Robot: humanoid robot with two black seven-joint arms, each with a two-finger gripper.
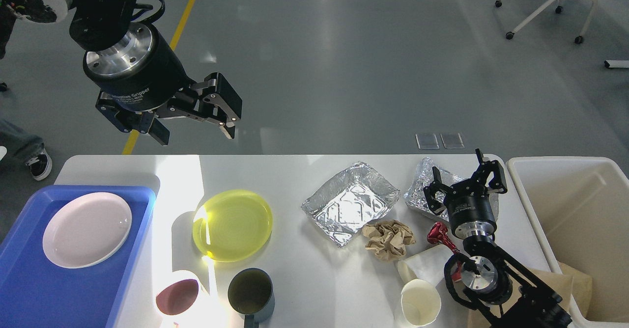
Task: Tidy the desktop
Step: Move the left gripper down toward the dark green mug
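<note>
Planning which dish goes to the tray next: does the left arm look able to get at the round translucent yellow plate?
Probably yes. The left gripper hangs open above the far edge of the desktop, and nothing lies on or over the yellow plate, which sits just below it in the head view.

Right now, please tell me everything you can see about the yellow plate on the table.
The yellow plate is round, translucent, and looks like plastic, with a raised rim and faint rings inside. It lies flat, upright and empty on the desktop, partly in a bright sun patch, between the blue tray and the foil tray. Nothing else touches it.
</note>
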